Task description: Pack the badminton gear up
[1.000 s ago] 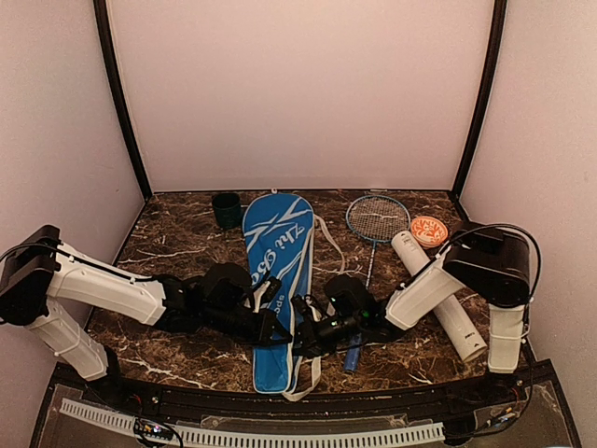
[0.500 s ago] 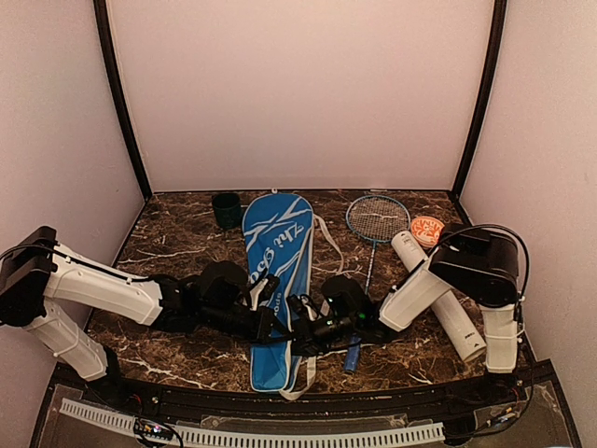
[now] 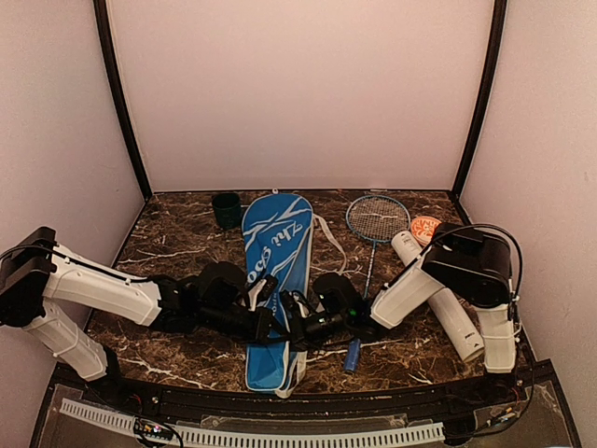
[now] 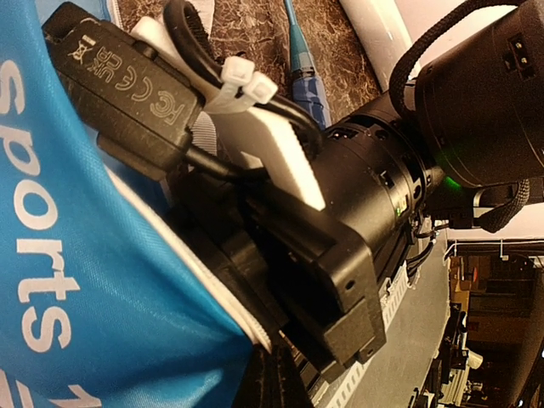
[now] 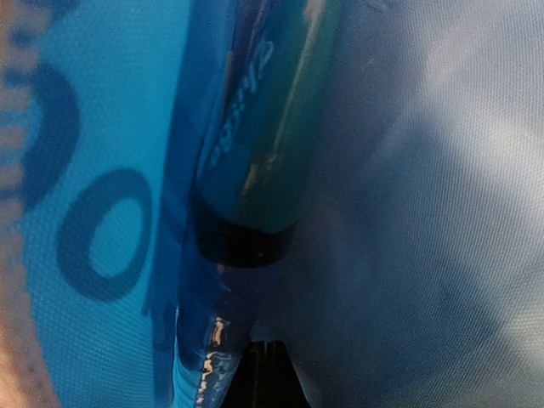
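The blue racket bag [image 3: 277, 257] with white lettering lies lengthwise mid-table. My left gripper [image 3: 269, 323] is at its near end, shut on the bag's white-trimmed edge [image 4: 242, 327]. My right gripper [image 3: 297, 315] meets it from the right, and its shut fingertips [image 5: 270, 374] are inside the bag. There they sit beside a racket's blue grip and black collar [image 5: 246, 229]. Another racket [image 3: 376, 218] lies right of the bag, its blue handle [image 3: 353, 356] near the front. The long white tube [image 3: 440, 301] lies at the right.
A small dark cup [image 3: 226, 209] stands at the back left of the bag. An orange round lid [image 3: 426, 228] lies by the tube's far end. The bag's white strap [image 3: 328, 245] trails right. The right arm's black wrist housing [image 4: 365, 195] crowds my left gripper.
The right arm has pushed left, its gripper going further into the bag's mouth. The bag's near end has swung left with the right gripper. The left arm has barely moved.
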`<action>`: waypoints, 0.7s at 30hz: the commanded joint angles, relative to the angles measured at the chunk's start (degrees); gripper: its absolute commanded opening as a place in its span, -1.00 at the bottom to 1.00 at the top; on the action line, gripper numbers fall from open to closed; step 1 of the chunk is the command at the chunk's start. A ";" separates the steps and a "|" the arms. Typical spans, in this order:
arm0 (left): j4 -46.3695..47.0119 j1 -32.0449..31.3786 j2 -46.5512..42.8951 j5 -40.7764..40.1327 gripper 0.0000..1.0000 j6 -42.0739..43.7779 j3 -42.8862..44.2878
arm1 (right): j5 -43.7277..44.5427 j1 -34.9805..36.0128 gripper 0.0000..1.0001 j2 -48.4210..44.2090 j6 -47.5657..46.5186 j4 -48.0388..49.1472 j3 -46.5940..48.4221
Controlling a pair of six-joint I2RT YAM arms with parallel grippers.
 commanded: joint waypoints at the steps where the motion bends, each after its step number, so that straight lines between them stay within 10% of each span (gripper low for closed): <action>1: 2.16 -0.19 -2.75 0.41 -1.00 0.03 -1.49 | 2.41 0.30 -0.88 -0.73 -3.92 -2.08 -1.84; 8: -0.95 0.34 -1.58 -2.61 -1.00 0.11 -1.29 | 10.58 -0.06 -0.32 -14.87 -13.64 -23.10 -2.07; 21: -1.60 0.62 -0.04 -4.64 -1.00 2.05 0.26 | 18.45 -9.44 -0.08 -35.79 -15.09 -39.57 -10.83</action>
